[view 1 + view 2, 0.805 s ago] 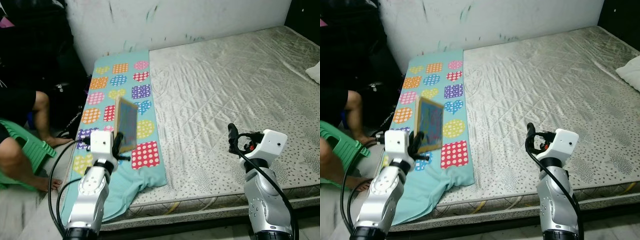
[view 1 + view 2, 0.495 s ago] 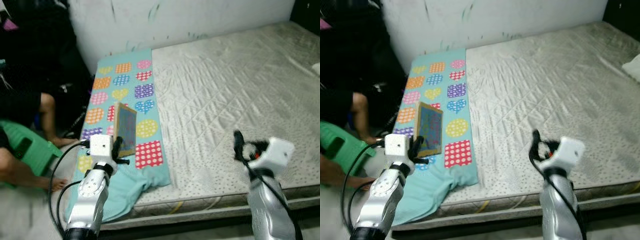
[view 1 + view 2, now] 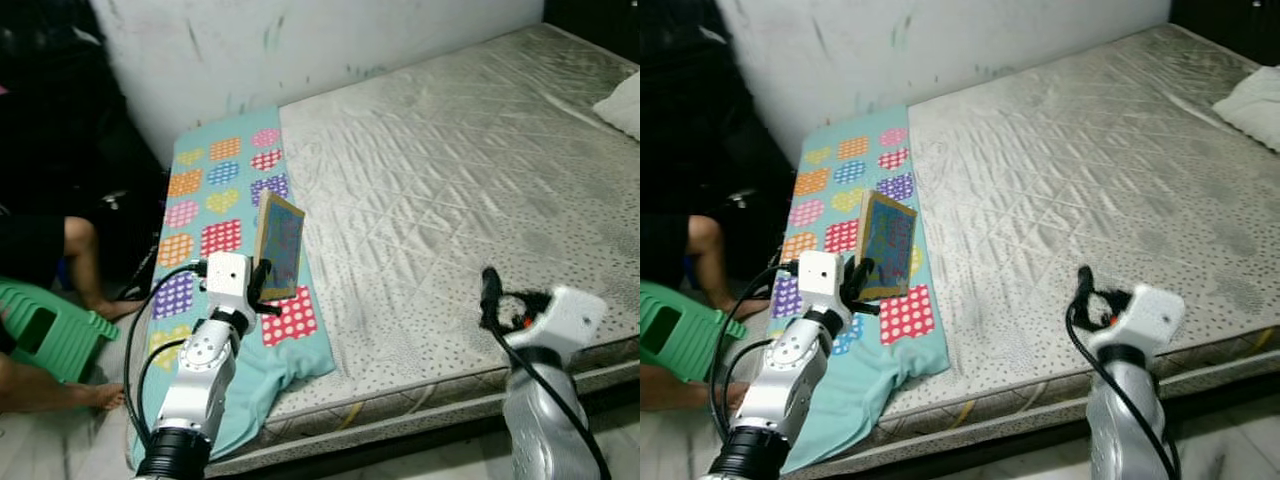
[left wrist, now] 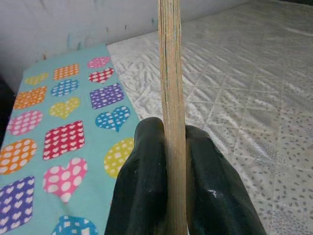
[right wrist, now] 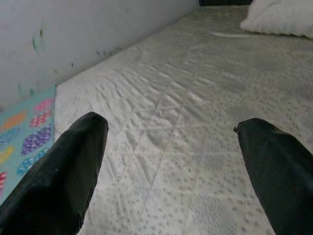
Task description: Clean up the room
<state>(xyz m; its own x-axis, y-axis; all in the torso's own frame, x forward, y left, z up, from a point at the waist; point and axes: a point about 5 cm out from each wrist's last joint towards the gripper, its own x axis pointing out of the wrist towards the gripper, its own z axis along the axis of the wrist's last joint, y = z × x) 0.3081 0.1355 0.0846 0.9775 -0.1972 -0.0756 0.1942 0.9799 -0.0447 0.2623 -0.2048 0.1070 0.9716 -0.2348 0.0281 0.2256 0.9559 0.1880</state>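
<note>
Left eye view: my left gripper (image 3: 262,290) holds a thin book (image 3: 279,245) upright by its lower edge, above the heart-patterned cloth (image 3: 215,205) that covers the left side of the mattress (image 3: 450,170) and droops over its front edge. The left arm is raised with the forearm reaching forward and up from the lower left; the right arm stands at the mattress's front edge, its gripper (image 3: 492,292) pointing forward and carrying nothing. A pillow (image 3: 622,103) lies at the mattress's far right edge. A person's leg (image 3: 85,250) and a green stool (image 3: 45,325) are on the floor to the left. Right eye view: the same scene, with the book's cover turned toward the right. Left wrist view: the two black fingers (image 4: 142,186) are clamped narrowly on the book, seen edge-on between them, with cloth and mattress beyond. Right wrist view: the fingers (image 5: 63,169) are spread wide over bare mattress, the pillow in the distance. I judge the step in hand to be carrying the picked-up book away; the next move calls for finding a proper place to set it down while keeping the grip firm, since the book is thin and held only at one edge.
</note>
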